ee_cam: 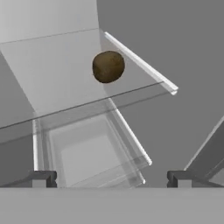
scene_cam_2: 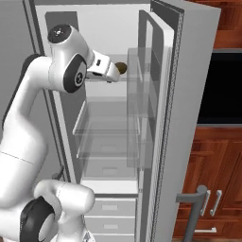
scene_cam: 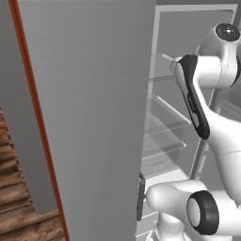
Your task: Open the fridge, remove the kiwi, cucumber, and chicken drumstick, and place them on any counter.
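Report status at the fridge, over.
Gripper open, empty, inside the open fridge. Kiwi on the upper glass shelf, ahead of the fingertips, untouched. Nothing between them.

I can read no text, label, brand or number anywhere on the fridge [scene_cam_2: 189, 94] or around it.

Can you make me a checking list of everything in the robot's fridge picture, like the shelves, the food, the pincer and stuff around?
Surface: clear glass shelf inside the fridge; it carries the kiwi.
Job's things: fridge door open; kiwi resting on the shelf; cucumber and drumstick: nothing seen.
Clutter: nothing seen; lower shelves look bare.
Pincer: open, empty, facing the kiwi, not touching it.
Cables: nothing seen.
Surroundings: reddish-brown wood cabinets and a dark oven window to the right, wooden floor to the left.
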